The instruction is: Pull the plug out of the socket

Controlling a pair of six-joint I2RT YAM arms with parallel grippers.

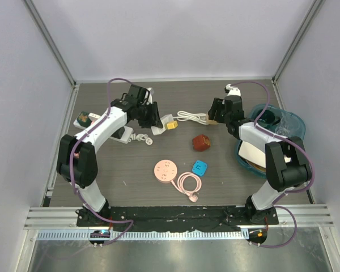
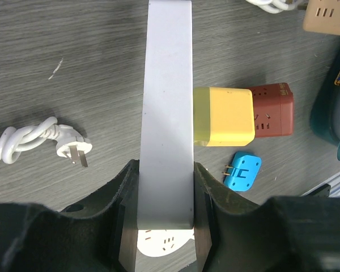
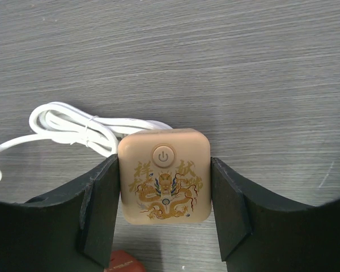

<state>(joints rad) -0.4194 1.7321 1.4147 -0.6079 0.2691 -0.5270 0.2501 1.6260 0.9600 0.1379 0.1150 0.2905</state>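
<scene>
Socket strip point(image 2: 164, 85), white and long, was clamped at its near end by the left gripper point(image 2: 165, 175), jaws tight on both long sides. It looked held up off the table. The tan socket block point(image 3: 164, 195) sat between the jaws of the right gripper point(image 3: 165, 170), which pressed on both sides, so probably a grip. Its white cable point(image 3: 73, 127) was bundled just behind it.

The yellow plug point(image 2: 224, 116) was seated in the strip's right side, further out than the left jaws and well apart from the right gripper. A red cube point(image 2: 275, 110), a blue adapter point(image 2: 242, 171) and a loose white plug point(image 2: 72, 150) lay on the table.

Risks:
- The right gripper was on the tan block, not the yellow plug. Pulling from there would likely drag the block and cable and leave the plug in.
- The left hold was only at one end. A sideways tug on the plug could lever the strip and twist or slip it out of the jaws.
- An off-axis pull could jam or bend the pins.
- A freed plug could drop among the small items.
</scene>
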